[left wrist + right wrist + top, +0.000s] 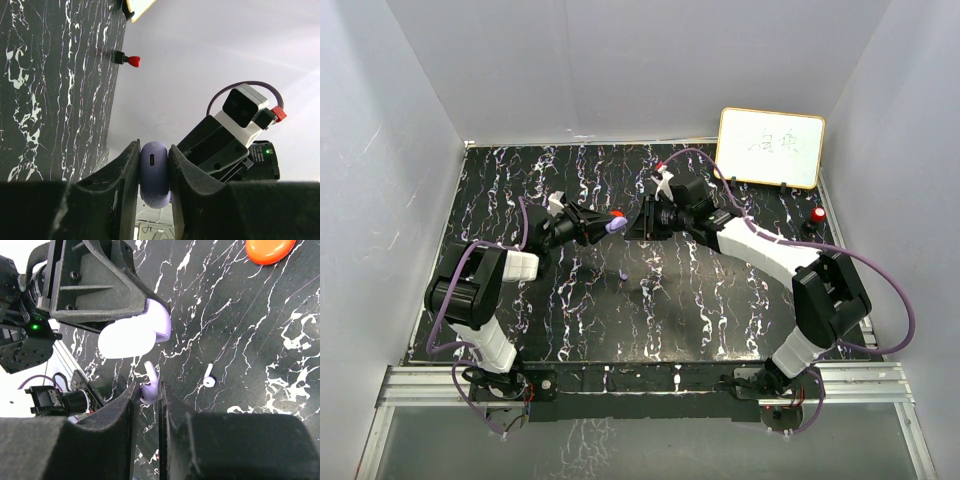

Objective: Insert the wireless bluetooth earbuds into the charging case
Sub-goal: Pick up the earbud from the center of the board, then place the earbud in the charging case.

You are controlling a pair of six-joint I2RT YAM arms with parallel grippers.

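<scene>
My left gripper [154,155] is shut on the purple round charging case [154,172], held off the table with its port facing the camera. In the right wrist view the case [134,334] hangs from the left fingers [100,285] with a pale face turned toward my right gripper [148,390]. That gripper is shut on a purple earbud [150,385], stem pointing at the case, a short gap apart. A second pale purple earbud [208,376] lies on the table. From above, both grippers [605,226] [640,222] meet nose to nose mid-table over the loose earbud [623,275].
A red round case [269,247] lies on the black marbled table [720,300] just behind the grippers. A whiteboard [771,147] leans at the back right, with a red-topped knob [817,215] by the right edge. White walls enclose the table.
</scene>
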